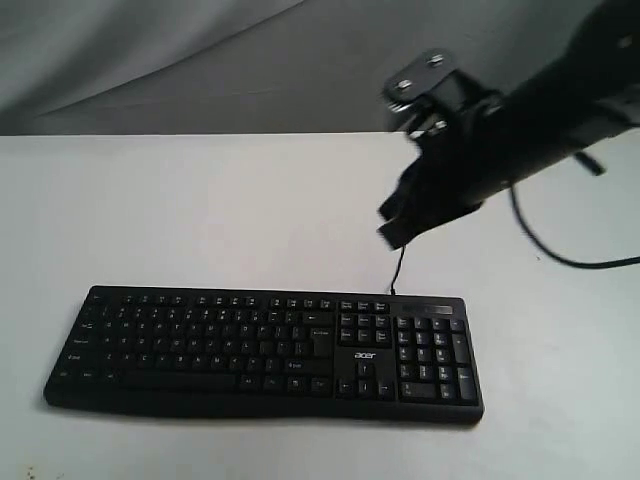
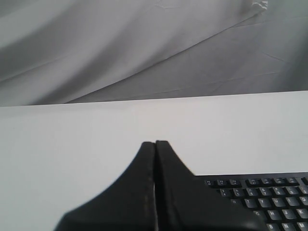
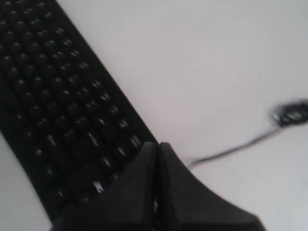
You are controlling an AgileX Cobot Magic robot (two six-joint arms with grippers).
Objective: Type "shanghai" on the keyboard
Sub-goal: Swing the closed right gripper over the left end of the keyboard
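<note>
The black keyboard (image 1: 265,345) with white legends and an acer logo lies flat near the table's front edge. Its thin cable (image 1: 398,268) runs back from the rear edge. My right gripper (image 1: 392,232) hangs in the air above the rear edge of the keyboard, over its right part, fingers pressed together and empty. In the right wrist view the shut gripper (image 3: 159,144) sits over the keyboard (image 3: 62,96) edge, next to the cable (image 3: 231,150). The left arm is outside the exterior view. In the left wrist view, the left gripper (image 2: 155,142) is shut, with a keyboard corner (image 2: 260,192) beside it.
The white table (image 1: 200,210) spreads behind and around the keyboard. A grey cloth backdrop (image 1: 200,60) hangs behind the table. A black cable (image 1: 560,255) of the right arm loops down at the right. A blurred dark coil of cable lies on the table.
</note>
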